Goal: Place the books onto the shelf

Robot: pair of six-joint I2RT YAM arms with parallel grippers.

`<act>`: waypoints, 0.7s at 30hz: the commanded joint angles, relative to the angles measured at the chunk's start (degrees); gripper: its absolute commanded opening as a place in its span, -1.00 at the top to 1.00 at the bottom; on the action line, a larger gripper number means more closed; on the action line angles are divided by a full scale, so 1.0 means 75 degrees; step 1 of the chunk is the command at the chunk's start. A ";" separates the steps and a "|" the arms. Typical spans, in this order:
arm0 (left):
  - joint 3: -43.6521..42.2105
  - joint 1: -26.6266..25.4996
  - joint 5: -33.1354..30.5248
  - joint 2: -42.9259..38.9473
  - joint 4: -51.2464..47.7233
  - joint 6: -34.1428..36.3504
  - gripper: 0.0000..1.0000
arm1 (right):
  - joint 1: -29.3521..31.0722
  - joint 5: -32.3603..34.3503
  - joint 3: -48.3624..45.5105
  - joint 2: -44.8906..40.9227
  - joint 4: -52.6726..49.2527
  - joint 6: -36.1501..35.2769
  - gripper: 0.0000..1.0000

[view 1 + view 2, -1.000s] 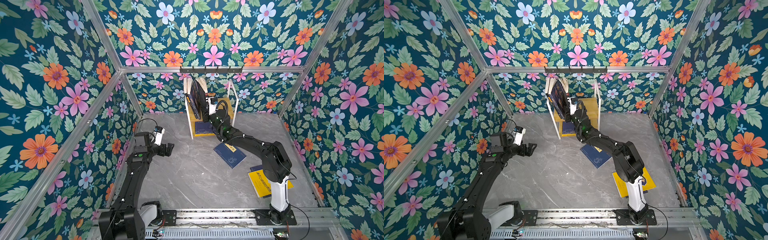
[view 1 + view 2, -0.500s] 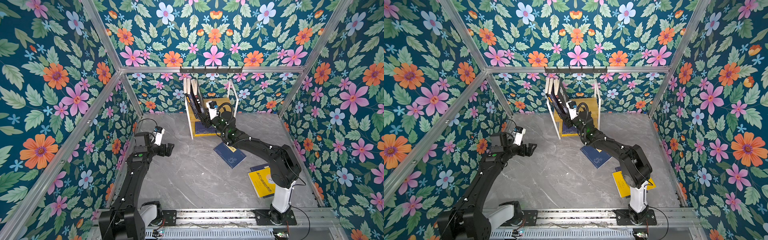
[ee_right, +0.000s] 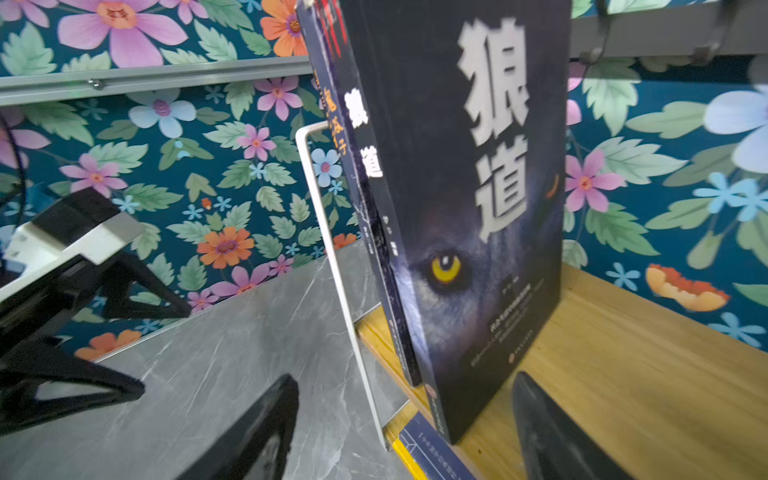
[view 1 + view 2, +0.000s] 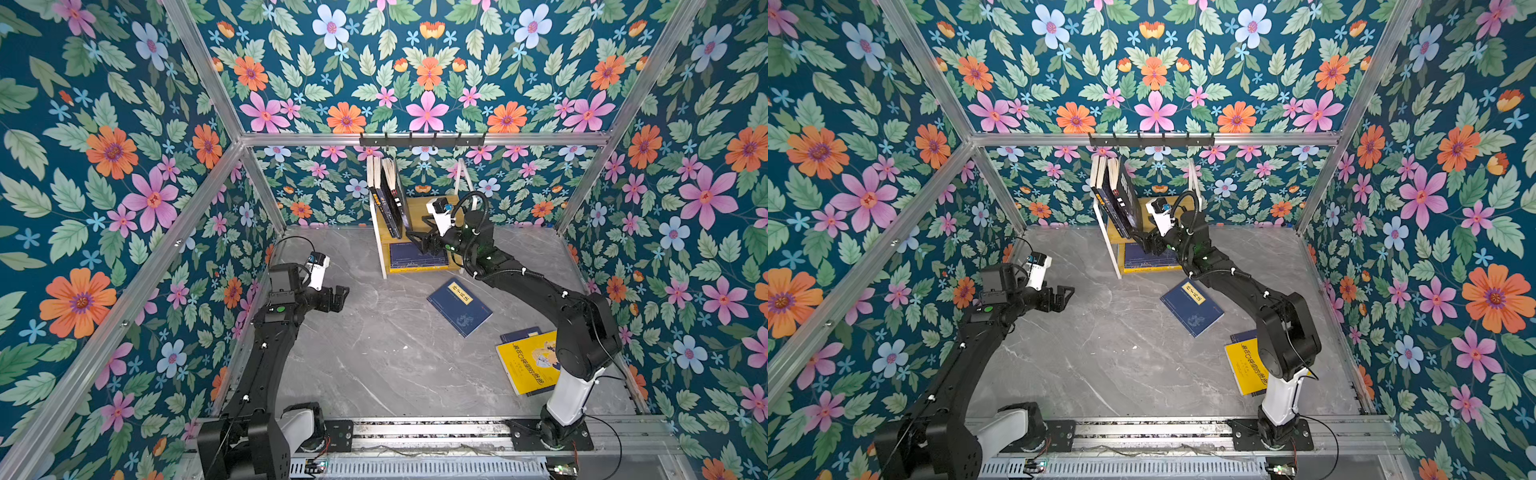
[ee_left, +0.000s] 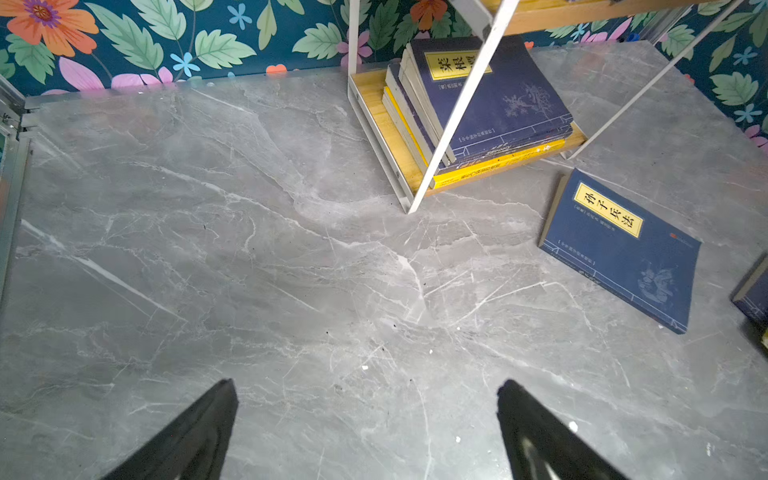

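Glossy thin black wolf book (image 3: 457, 249) upright on pale wood-grain shelf (image 3: 623, 374).

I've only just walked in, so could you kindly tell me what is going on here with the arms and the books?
The right gripper is at the shelf's upper board, jaws open on either side of the wolf-eyed book, which stands there against other upright books. The left gripper hangs open and empty over the table. A navy book and a yellow book lie on the table, not yet shelved; a stack fills the lower board.
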 commanded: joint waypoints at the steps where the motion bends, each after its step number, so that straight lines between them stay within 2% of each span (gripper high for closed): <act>1: 0.0071 0.0007 0.0062 -0.0036 -0.0007 -0.0029 -0.99 | -0.0182 -0.1055 0.0212 0.0265 -0.0246 -0.0033 -0.64; 3: 0.0001 0.0015 0.0109 -0.0060 0.0029 0.0004 -0.99 | -0.0259 -0.1553 0.0411 0.0570 -0.0143 0.0052 -0.64; 7: 0.0097 0.0011 0.0063 -0.0039 -0.0029 -0.0043 -0.99 | -0.0259 -0.1792 0.1000 0.1147 -0.0409 0.0183 -0.57; 14: 0.0054 0.0011 0.0039 -0.0078 -0.0018 -0.0027 -0.99 | -0.0218 -0.2186 0.1584 0.1913 0.0144 0.0962 -0.20; 21: -0.0041 0.0006 0.0162 -0.0064 0.0099 -0.0177 -0.99 | -0.0132 -0.2455 0.1764 0.2116 0.0191 0.1105 -0.19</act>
